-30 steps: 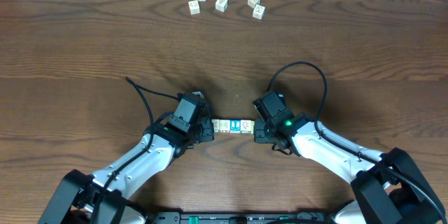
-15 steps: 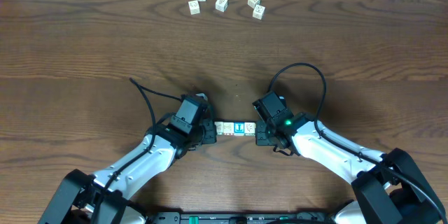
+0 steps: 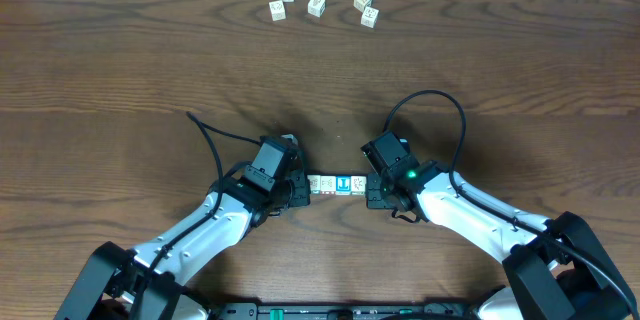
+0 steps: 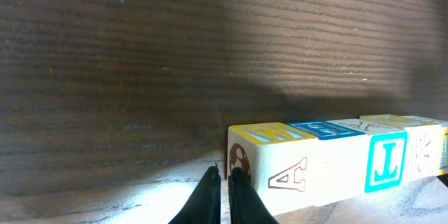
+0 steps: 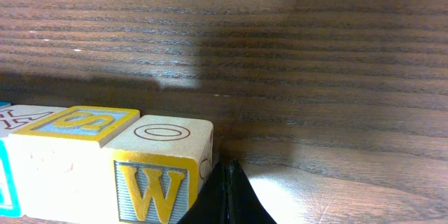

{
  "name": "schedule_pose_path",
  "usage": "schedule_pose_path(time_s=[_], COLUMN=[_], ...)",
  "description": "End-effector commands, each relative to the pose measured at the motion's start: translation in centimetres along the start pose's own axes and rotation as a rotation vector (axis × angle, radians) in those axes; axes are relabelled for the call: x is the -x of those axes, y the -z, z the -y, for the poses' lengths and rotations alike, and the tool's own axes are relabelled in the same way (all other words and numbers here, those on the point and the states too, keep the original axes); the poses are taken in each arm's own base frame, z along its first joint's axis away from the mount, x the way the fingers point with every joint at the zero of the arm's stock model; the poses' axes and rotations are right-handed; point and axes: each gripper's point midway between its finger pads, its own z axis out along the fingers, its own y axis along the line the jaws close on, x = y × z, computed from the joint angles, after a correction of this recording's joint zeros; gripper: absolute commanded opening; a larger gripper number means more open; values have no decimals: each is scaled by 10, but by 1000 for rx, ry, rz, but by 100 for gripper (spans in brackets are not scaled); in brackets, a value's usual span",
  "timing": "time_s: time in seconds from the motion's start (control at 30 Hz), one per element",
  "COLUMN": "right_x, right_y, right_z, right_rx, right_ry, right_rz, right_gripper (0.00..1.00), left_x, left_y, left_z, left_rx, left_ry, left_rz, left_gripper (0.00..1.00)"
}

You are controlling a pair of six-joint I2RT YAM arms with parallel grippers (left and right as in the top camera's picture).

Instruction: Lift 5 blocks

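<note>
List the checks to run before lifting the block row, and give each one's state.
1. Straight block row, faces touching: ok.
2. Shut left gripper, tip at the row's left end: ok.
3. Shut right gripper, tip at the row's right end: ok.
4. Five blocks in the row: cannot tell; its ends hide under the grippers.
5. No spare cubes near the row: ok.
</note>
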Motion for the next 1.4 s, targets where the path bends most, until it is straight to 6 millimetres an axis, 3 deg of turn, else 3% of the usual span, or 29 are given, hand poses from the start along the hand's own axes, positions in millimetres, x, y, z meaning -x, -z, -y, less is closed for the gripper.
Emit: schedule_pose_path(time_s=[0.0,0.87,0.93,1.37], right_x=[-5,-6,-6,-7], right_y=[6,6,6,6], right_z=[-34,-34,-34,-34], right_rx=[140,142,142,140], right_ry=[49,50,50,50], right_rz=[-44,-47,-47,-50], right_gripper=[1,1,1,1], left_x=[4,20,20,24], left_y=[7,10,10,12], left_z=[39,-21,-22,-28], left_rx=[-126,202,209,246], left_ry=[-49,-34,-62,-229], left_rz=[-14,111,108,106], left_gripper=[11,15,8,7])
